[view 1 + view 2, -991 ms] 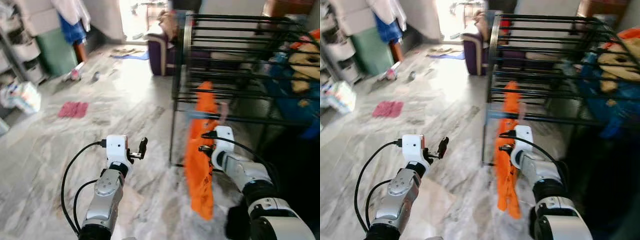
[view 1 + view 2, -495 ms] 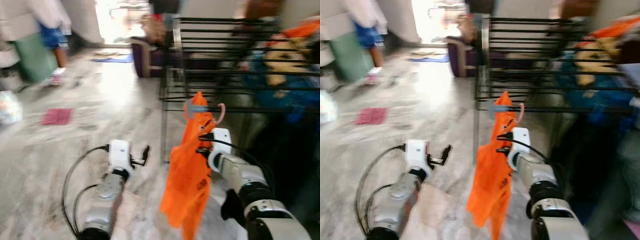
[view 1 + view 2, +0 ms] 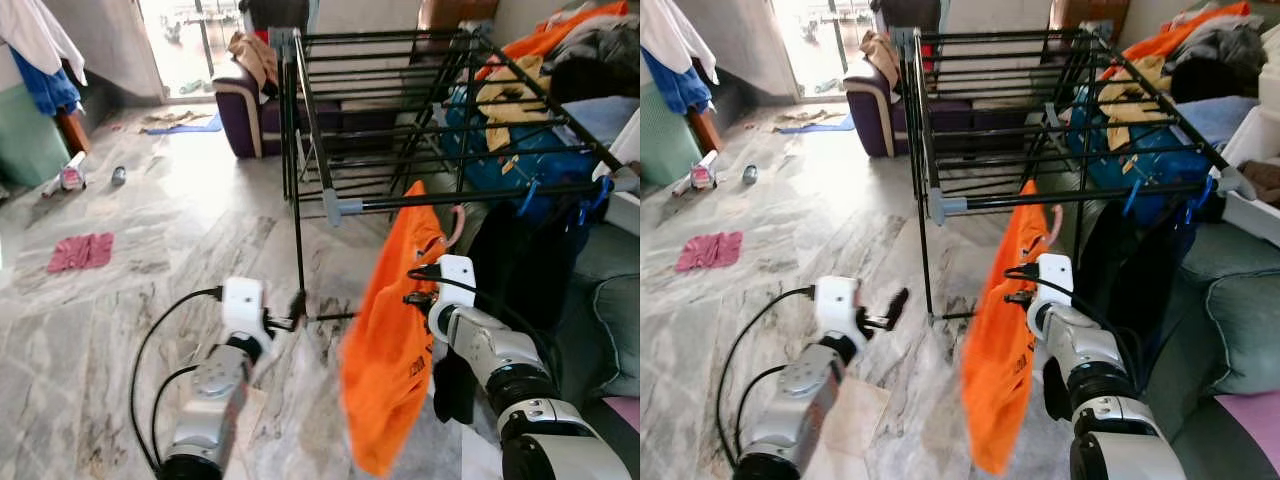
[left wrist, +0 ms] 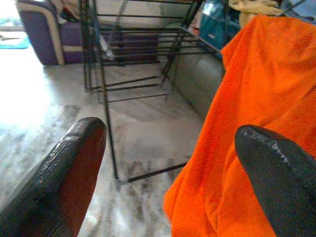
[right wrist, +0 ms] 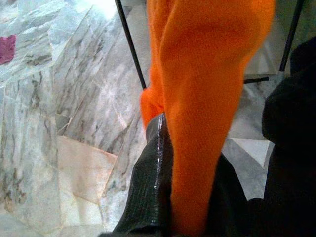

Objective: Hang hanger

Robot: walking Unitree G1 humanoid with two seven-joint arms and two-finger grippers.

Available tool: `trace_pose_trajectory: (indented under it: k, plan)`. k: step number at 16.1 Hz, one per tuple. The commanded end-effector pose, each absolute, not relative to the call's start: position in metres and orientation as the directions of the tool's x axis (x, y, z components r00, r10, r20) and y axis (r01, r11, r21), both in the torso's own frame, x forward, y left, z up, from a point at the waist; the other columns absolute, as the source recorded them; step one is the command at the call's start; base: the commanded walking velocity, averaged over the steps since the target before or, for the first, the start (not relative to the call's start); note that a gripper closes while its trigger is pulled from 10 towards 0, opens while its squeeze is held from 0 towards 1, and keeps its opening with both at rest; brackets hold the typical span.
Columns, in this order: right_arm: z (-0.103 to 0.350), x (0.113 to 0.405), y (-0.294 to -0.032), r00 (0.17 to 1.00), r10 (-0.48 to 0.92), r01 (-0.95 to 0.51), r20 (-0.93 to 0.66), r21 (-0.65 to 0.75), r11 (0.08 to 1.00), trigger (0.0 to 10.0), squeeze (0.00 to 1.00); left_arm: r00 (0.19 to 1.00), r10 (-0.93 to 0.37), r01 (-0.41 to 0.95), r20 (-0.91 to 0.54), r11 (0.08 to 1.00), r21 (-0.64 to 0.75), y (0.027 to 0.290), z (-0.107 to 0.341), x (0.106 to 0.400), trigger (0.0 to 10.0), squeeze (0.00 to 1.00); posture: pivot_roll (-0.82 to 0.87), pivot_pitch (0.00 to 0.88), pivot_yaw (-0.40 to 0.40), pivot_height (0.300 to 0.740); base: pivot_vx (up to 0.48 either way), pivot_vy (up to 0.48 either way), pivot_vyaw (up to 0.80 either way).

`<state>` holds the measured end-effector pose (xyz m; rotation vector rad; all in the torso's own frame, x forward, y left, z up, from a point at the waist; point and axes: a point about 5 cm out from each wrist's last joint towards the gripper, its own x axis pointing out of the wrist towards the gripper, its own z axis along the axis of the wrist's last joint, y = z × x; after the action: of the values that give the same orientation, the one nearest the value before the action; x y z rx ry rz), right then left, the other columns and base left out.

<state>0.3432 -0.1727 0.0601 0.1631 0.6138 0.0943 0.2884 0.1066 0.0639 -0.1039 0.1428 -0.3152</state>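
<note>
left gripper idle high over the marble floor, fingers spread, holding nothing; black drying rack stands ahead; right gripper clamped on the hanger through the orange garment, its pink hook just below the rack's near bar, not yet over it; risk: hook misses or slides off the bar, or the cloth snags, since it swings loose; hanger body hidden under the cloth, hook tip hard to make out.
</note>
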Motion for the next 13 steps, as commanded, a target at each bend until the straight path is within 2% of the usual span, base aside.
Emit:
trace_pose_trajectory:
  k: [1,7,13]
  plan:
    - [0.068,0.348,-0.169,0.837,0.145,-0.052,-0.528,0.188,0.981,10.0,0.0,0.946,-0.303,0.29,-0.119,0.95,-0.112,0.111,0.068,0.29,10.0,0.0,0.01,0.0,0.001,0.74,0.0,0.0,0.0]
    - [0.075,0.351,-0.163,0.838,0.21,-0.147,-0.504,0.163,0.976,10.0,0.0,0.949,-0.282,0.269,-0.141,0.957,-0.105,0.112,0.063,0.289,10.0,0.0,0.0,0.0,-0.002,0.74,0.0,0.0,0.0]
    - [0.088,0.354,-0.136,0.826,0.348,-0.326,-0.444,0.127,0.937,10.0,0.0,0.95,-0.277,0.264,-0.146,0.959,-0.106,0.112,0.063,0.288,10.0,0.0,0.01,0.0,0.0,0.74,0.0,0.0,0.0]
